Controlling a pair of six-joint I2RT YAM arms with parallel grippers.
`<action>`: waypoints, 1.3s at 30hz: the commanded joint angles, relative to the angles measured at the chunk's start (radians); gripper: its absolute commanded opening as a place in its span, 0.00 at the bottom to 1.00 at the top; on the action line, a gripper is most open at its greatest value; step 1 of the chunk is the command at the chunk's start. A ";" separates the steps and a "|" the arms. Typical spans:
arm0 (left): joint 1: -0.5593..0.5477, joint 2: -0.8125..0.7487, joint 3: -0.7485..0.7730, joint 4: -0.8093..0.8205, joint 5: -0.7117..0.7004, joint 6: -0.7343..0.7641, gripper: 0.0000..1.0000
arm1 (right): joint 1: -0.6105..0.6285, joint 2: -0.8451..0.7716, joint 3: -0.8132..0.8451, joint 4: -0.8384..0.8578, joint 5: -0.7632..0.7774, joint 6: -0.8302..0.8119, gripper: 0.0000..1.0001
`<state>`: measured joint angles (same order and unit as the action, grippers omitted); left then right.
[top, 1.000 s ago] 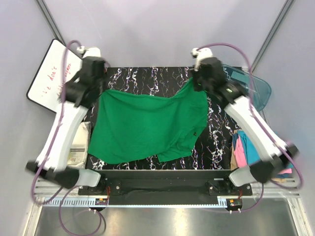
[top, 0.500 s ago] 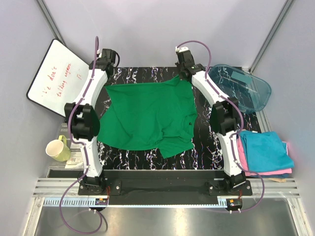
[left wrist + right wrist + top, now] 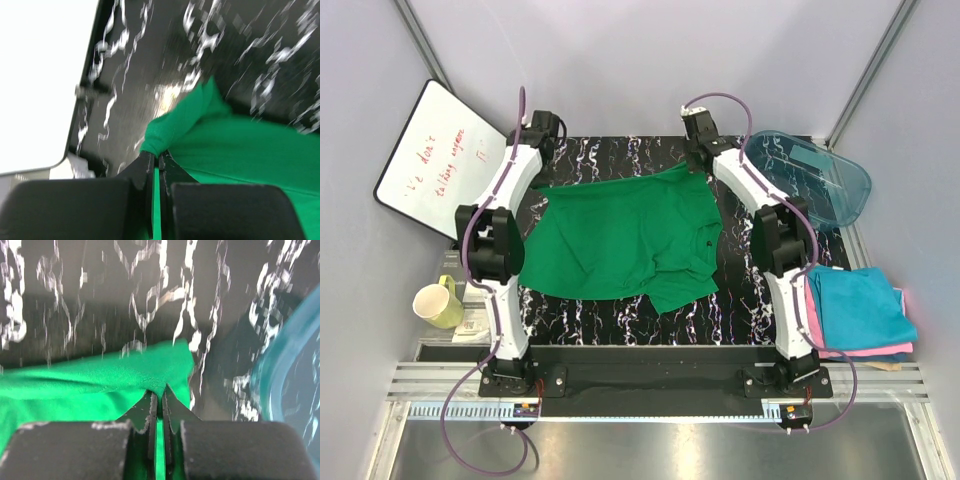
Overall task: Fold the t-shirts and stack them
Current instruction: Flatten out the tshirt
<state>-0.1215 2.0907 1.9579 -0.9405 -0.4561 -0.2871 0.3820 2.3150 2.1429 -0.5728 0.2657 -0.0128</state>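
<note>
A bright green t-shirt (image 3: 620, 235) lies spread and wrinkled on the black marbled mat (image 3: 740, 300). My left gripper (image 3: 536, 170) is shut on the shirt's far left corner; the pinched cloth shows in the left wrist view (image 3: 165, 137). My right gripper (image 3: 698, 162) is shut on the shirt's far right corner, seen in the right wrist view (image 3: 160, 382). Both grippers are at the mat's far edge. A stack of folded shirts sits at the right: teal-blue (image 3: 860, 305) on top, pink (image 3: 865, 350) under it, a tan edge (image 3: 885, 366) below.
A clear teal plastic tub (image 3: 815, 180) lies at the far right, close to my right gripper. A whiteboard (image 3: 430, 155) leans at the far left. A yellow-green mug (image 3: 438, 303) stands left of the mat.
Both arms have come down at the far edge of the mat, lowering the green shirt's far edge. Both grippers have stayed shut on it.
</note>
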 commanded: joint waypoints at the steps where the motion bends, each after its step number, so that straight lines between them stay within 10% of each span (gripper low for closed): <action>1: 0.008 -0.101 -0.057 -0.059 -0.032 -0.060 0.00 | -0.003 -0.209 -0.122 0.005 -0.051 0.048 0.00; 21: -0.032 -0.671 -0.058 -0.034 0.023 -0.029 0.00 | 0.008 -0.828 -0.201 -0.142 -0.154 0.033 0.00; 39: -0.150 -1.121 -0.045 -0.021 0.096 0.074 0.00 | 0.038 -1.111 0.080 -0.226 -0.290 0.103 0.00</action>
<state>-0.2604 1.0210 1.9293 -0.9920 -0.3473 -0.2699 0.4202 1.2221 2.1262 -0.7677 0.0082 0.0662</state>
